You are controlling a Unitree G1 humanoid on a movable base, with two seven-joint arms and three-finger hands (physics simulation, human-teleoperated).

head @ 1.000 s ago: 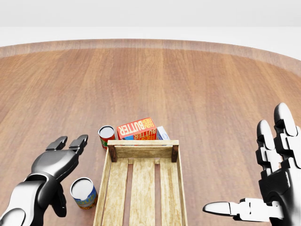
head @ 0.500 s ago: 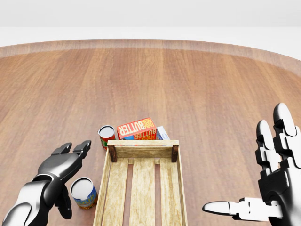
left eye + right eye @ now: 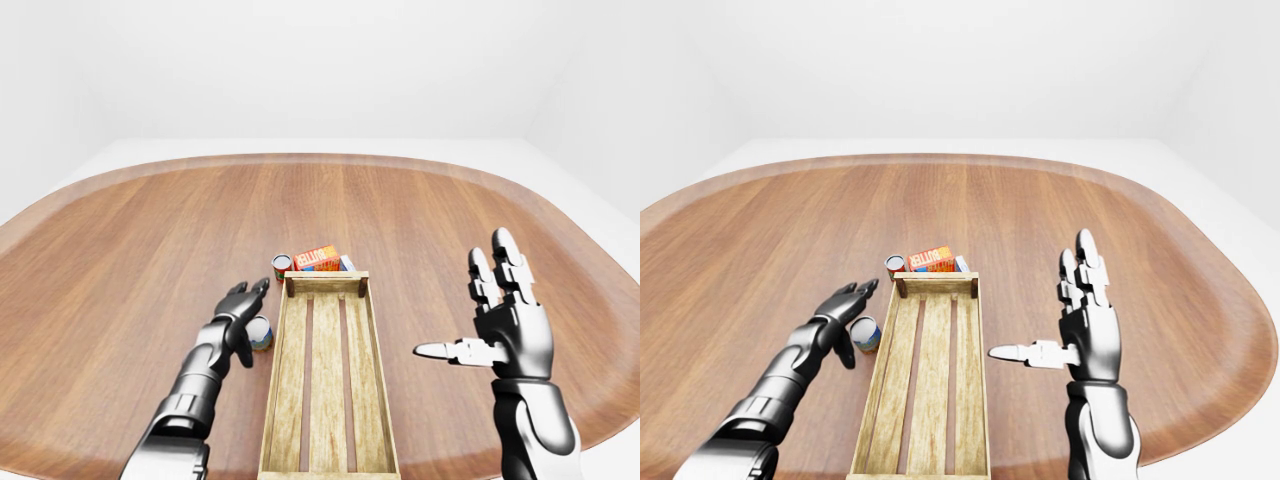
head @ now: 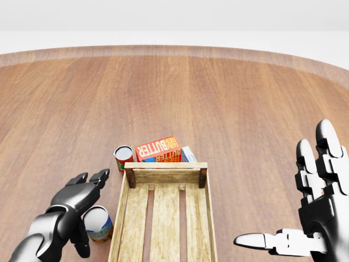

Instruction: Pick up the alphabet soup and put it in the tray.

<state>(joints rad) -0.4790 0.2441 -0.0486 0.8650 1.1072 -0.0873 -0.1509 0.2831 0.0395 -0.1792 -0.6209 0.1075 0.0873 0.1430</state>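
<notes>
Slatted wooden tray [image 4: 162,173], cylindrical soup can [image 4: 98,222], glossy left hand [image 4: 76,197]

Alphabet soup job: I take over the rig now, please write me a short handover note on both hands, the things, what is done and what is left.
Left hand: open, just left of the can that stands left of the tray; fingers not closed on it.
Right hand: open, raised right of the tray, holding nothing.
Tray: wooden, nothing in it.
A second can, red, and a butter box stand just above the tray's top end in the head view.
I cannot read the labels, so I cannot say which can is the soup.
Done: the reach only.
Left: grasp, lift, place in the tray.
</notes>
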